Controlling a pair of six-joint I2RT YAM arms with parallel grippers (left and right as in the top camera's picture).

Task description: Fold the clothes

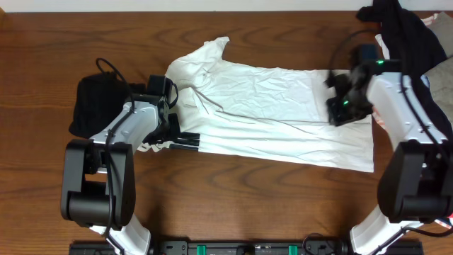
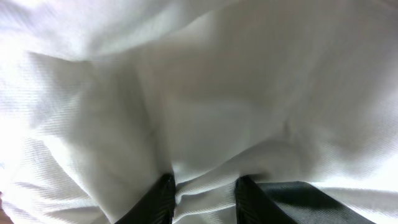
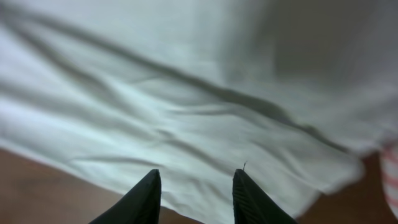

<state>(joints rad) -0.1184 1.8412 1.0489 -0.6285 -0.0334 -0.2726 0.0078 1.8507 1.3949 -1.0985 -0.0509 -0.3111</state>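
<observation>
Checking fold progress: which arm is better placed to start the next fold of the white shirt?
Probably left: the left gripper rests open on the white shirt; the right gripper only hovers over it, fingers apart.

shirt (image 1: 283,106): white | bundle (image 1: 95,103): black | table (image 1: 42,42): brown wood | edge cloth (image 3: 390,174): seemingly red-striped
</observation>
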